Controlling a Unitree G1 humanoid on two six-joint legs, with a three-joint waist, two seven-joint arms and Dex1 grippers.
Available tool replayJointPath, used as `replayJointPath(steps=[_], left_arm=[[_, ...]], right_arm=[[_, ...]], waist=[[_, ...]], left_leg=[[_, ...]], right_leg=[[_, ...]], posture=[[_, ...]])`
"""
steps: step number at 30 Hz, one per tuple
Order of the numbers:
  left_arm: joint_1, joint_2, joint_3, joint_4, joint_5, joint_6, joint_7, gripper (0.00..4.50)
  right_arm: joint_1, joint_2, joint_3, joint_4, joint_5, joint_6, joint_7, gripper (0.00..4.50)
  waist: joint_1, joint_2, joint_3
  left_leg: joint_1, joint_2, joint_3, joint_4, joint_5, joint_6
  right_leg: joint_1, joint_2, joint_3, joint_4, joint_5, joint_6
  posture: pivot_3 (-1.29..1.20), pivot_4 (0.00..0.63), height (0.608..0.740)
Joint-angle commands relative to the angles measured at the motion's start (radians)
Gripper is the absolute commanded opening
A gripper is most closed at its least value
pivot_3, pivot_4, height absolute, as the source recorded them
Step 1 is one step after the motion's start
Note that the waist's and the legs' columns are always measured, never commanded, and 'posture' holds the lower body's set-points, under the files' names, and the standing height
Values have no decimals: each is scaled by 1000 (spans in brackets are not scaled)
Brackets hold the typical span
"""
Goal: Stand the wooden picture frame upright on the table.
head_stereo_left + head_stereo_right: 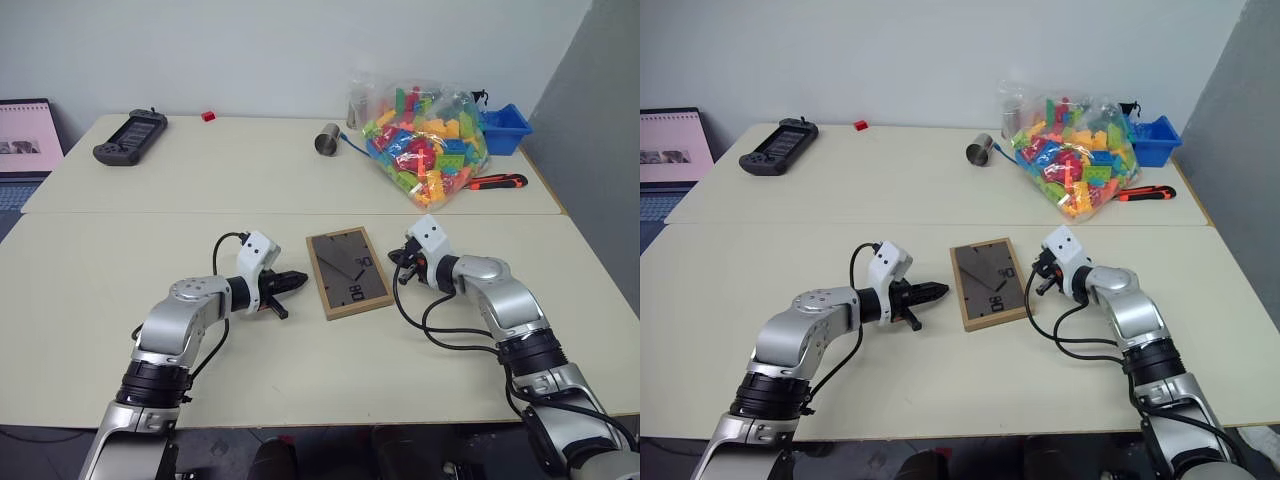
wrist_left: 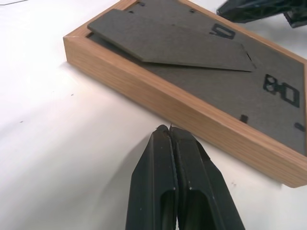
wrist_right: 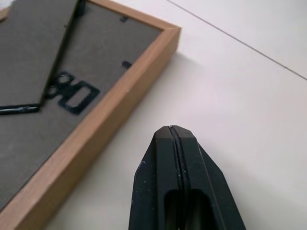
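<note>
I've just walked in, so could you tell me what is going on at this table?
The wooden picture frame lies flat, back side up, on the table. The left gripper and the right gripper sit on either side of it, both shut and holding nothing. Neither touches the frame, so it is not yet standing.

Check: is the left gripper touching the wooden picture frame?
Apart. The left wrist view shows bare table between the shut left gripper and the wooden picture frame.
</note>
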Motion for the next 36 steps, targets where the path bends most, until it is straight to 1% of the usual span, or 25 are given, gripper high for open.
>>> replayJointPath(steps=[1, 9, 14, 21, 32, 36], left_arm=[[-42, -29, -9, 14, 9, -35, 29, 8], [-63, -36, -6, 39, 16, -48, 39, 8], [-12, 29, 11, -40, -4, 0, 8, 8], [71, 85, 70, -132, -27, 51, 29, 8], [104, 86, 100, -130, -20, 52, 63, 8], [101, 81, 104, -126, -22, 49, 71, 8]], right_arm=[[-1, 26, 32, -84, 33, 10, 54, 0], [9, 51, 56, -142, 63, 38, 127, 0], [-15, 81, 72, -135, 49, 36, 133, 0], [-31, 138, 110, -135, 43, 35, 143, 0], [-57, 201, 134, -150, 64, 66, 188, 0], [-61, 203, 143, -146, 56, 68, 206, 0]], waist=[[0, 0, 0], [0, 0, 0], [-5, 0, 0], [-3, 0, 0], [-4, 0, 0], [-4, 0, 0]], left_leg=[[0, 0, 0, 0, 0, 0], [0, -1, -3, 0, 0, 0], [0, -1, -4, 0, 0, 0], [0, -1, -5, 0, 0, 0], [0, -2, -6, 0, 0, 0], [0, -2, -6, 0, 0, 0]], right_leg=[[0, 0, 0, 0, 0, 0], [1, 0, 0, 0, 0, 0], [1, 0, -1, 0, 0, 0], [1, 0, -1, 0, 0, 0], [1, 0, -2, 0, 0, -1], [1, 0, -2, 0, 0, -1]], posture=[[0, 150, 740], [0, 150, 740], [0, 150, 740], [0, 150, 740], [0, 150, 740], [0, 150, 740]])
